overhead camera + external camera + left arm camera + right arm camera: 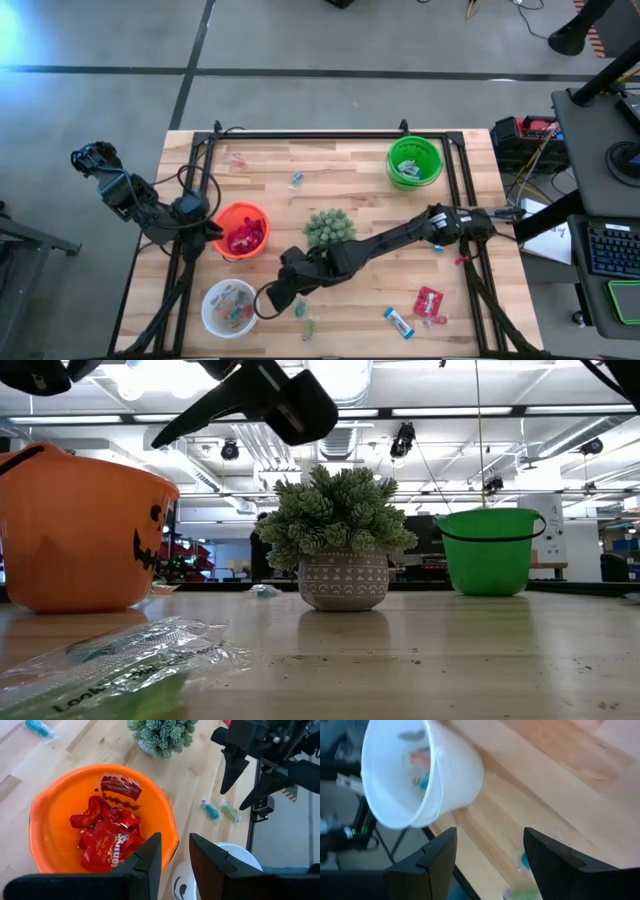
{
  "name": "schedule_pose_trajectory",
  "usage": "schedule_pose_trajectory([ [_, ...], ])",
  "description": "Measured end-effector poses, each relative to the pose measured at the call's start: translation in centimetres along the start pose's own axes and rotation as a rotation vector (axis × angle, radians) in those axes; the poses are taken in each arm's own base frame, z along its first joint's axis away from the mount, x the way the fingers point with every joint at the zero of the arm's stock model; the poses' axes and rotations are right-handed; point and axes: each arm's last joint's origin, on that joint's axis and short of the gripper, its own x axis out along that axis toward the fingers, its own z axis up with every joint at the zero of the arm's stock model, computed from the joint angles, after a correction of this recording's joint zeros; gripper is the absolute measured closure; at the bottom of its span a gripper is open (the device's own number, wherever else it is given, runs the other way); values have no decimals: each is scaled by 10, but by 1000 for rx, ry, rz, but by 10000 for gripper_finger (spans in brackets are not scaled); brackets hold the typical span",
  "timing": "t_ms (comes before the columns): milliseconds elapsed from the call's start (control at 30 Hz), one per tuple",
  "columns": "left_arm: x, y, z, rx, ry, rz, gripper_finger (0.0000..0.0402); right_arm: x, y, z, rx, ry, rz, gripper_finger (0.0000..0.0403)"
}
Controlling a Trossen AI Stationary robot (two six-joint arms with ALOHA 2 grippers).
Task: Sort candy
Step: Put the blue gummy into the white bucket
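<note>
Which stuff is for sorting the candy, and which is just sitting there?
For the job: orange bowl with red packets, white bowl, green bowl, loose candy, right gripper, left gripper.

Just sitting there: plant, keyboard.

robotics lab (open ceiling, strip lights (440,412))

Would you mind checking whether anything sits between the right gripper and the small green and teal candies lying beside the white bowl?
Nothing visible does. The right gripper hangs open by the white bowl, and the teal candy and green candy lie on bare wood just beside it. The potted plant stands behind the arm.
</note>
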Motion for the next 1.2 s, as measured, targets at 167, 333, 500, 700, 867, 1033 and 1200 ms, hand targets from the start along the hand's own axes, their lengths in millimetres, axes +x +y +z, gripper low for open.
schedule_pose_trajectory([
  [167,0,0,0,34,0,0,320,15,-4,-13,82,-31,-41,183],
  [333,0,0,0,66,0,0,320,42,-15,-26,173,-11,-99,183],
  [500,0,0,0,88,1,0,320,58,-24,-35,240,-2,-136,183],
  [700,0,0,0,88,1,0,320,57,-27,-44,287,14,-191,183],
  [867,0,0,0,88,1,0,320,54,-28,-61,352,26,-240,183],
  [1033,0,0,0,103,1,0,320,54,-27,-63,343,-3,-240,183],
  [1200,0,0,0,105,0,-1,320,54,-28,-59,347,-10,-242,183],
])
